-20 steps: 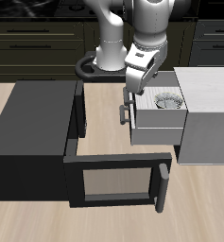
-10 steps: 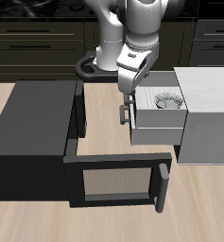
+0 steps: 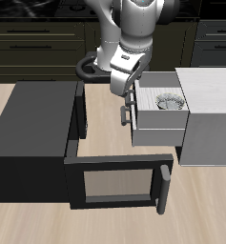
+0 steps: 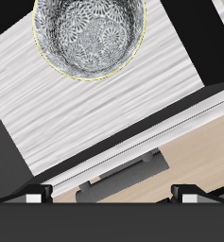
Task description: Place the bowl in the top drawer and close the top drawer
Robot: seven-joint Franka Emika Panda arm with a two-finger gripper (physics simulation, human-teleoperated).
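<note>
Pale wood table [image 3: 105,224], dark kitchen cabinets behind, bowl [image 4: 89,36] in open top drawer [image 3: 160,122], end effector [image 3: 131,98] seemingly released.

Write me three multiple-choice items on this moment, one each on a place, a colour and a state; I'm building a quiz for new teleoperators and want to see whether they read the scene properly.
1. Where is the bowl?
A. on the wooden tabletop
B. inside the open top drawer
C. inside the black box

2. What colour is the handle on the top drawer's front?
A. grey
B. yellow
C. red

3. What state is the gripper in?
A. shut on the bowl
B. shut on the drawer handle
C. open and holding nothing

Answers:
1 B: the bowl sits on the drawer's pale floor in both views.
2 A: a grey bar shows against the pale drawer front.
3 C: the wrist view shows the fingers spread apart with nothing between them, and the bowl lies free in the drawer.
</note>
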